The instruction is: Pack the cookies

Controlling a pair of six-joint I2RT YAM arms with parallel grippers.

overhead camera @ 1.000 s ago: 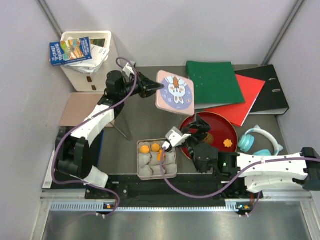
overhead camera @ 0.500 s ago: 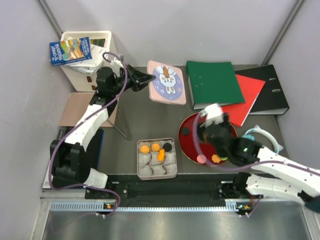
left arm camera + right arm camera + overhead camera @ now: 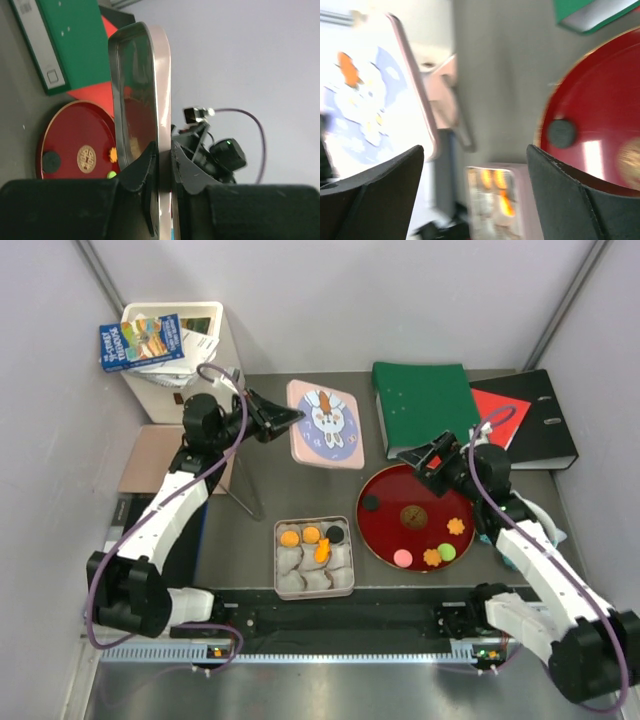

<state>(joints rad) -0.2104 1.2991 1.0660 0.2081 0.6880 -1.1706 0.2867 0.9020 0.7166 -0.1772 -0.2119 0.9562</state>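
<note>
The cookies lie in two places. A black [image 3: 371, 503], a pink [image 3: 403, 558], a green [image 3: 447, 551] and two orange ones [image 3: 456, 526] rest on the red plate [image 3: 385, 538]. Three orange cookies [image 3: 290, 537] and a black one [image 3: 335, 534] sit in the pink tin [image 3: 313, 590], among white paper cups. My left gripper [image 3: 290, 418] [image 3: 164, 155] is shut on the rim of the tin's rabbit lid [image 3: 325, 425] [image 3: 162, 75], held face up above the table. My right gripper [image 3: 425, 462] [image 3: 475, 150] hangs open and empty over the plate's [image 3: 600, 115] far edge.
Green folder [image 3: 430, 405], red folder [image 3: 508, 415] and black binder [image 3: 548, 425] lie at the back right. A white bin [image 3: 185, 375] with a book [image 3: 140, 342] stands at the back left. Beside it lies a tan board [image 3: 155, 455]. A turquoise bit of headphones [image 3: 510, 552] shows behind my right arm.
My right gripper swung back right over the plate's far edge. My left gripper carried the lid leftward.
</note>
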